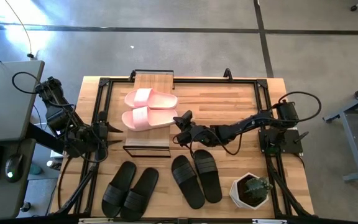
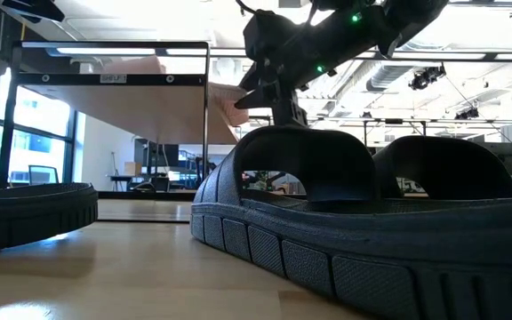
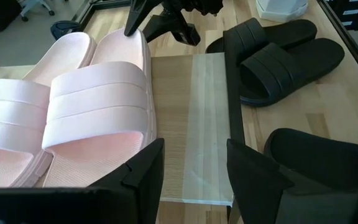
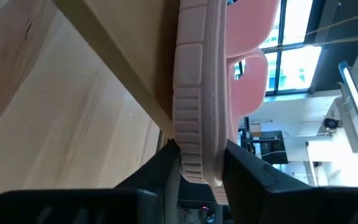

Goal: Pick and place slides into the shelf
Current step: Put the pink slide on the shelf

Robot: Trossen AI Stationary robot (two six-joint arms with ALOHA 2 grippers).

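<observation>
Your right gripper (image 1: 180,122) sits at the right end of the nearer pale pink foam slide (image 1: 149,118), its parted jaws straddling the sole edge, loosened rather than clamped. That slide lies lengthwise left to right on the light wooden plank shelf (image 1: 154,83), touching its twin (image 1: 150,98). Your left gripper (image 1: 109,134) waits open just left of the shelf. Four matte black slides (image 1: 196,177) rest on the counter (image 1: 229,99).

Pink slide (image 4: 194,93) edge-on against shelf plank (image 4: 104,62), its end between the dark fingers (image 4: 157,171)
</observation>
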